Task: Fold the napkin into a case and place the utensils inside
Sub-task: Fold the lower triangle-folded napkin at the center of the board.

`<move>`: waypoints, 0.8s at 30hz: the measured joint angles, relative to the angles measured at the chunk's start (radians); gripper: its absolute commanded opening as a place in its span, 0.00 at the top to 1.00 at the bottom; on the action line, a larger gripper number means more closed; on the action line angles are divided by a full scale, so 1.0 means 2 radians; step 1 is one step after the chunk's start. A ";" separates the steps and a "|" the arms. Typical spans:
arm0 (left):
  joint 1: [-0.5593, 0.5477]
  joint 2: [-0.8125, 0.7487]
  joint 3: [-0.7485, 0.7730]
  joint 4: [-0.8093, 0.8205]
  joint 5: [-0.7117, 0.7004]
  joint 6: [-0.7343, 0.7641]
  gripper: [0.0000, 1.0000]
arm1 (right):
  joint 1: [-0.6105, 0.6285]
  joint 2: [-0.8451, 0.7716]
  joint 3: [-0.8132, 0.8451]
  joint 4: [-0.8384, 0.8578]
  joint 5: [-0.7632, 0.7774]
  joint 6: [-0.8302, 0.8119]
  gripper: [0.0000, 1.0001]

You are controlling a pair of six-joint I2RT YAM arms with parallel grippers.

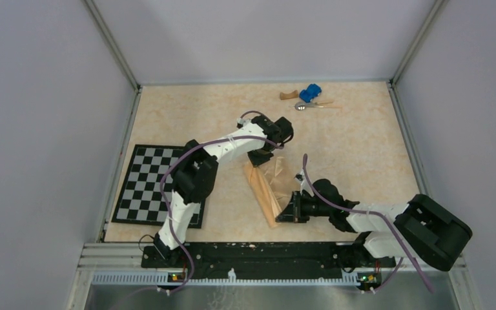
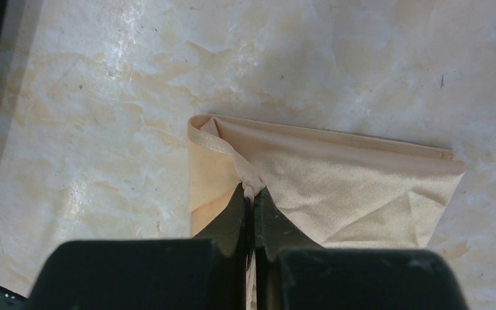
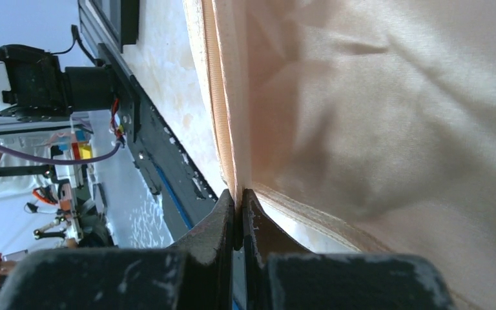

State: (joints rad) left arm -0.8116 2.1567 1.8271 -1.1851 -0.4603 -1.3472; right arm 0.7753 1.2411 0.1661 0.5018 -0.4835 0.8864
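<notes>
The peach-orange napkin (image 1: 270,185) lies partly folded in the middle of the table, a narrow layered band between my two grippers. My left gripper (image 1: 260,157) is shut on the napkin's far end; in the left wrist view (image 2: 253,191) its tips pinch a hem of the napkin (image 2: 336,187). My right gripper (image 1: 287,210) is shut on the napkin's near end; in the right wrist view (image 3: 237,195) the napkin (image 3: 374,103) rises from the tips. A silver utensil (image 1: 310,105) lies at the far edge.
A blue toy car (image 1: 310,93) and a brown wooden block (image 1: 289,95) sit next to the utensil at the far side. The black-and-white checkerboard mat (image 1: 152,184) lies at the left, partly under the left arm. Walls enclose the table.
</notes>
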 measured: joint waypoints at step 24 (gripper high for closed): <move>0.004 0.023 0.001 0.056 0.001 0.047 1.00 | -0.003 -0.062 0.059 -0.158 0.133 -0.144 0.43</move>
State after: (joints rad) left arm -0.8028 2.2021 1.8290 -1.0725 -0.4587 -1.2530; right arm 0.7700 1.1168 0.2848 0.1860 -0.2169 0.5987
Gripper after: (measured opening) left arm 0.016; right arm 0.630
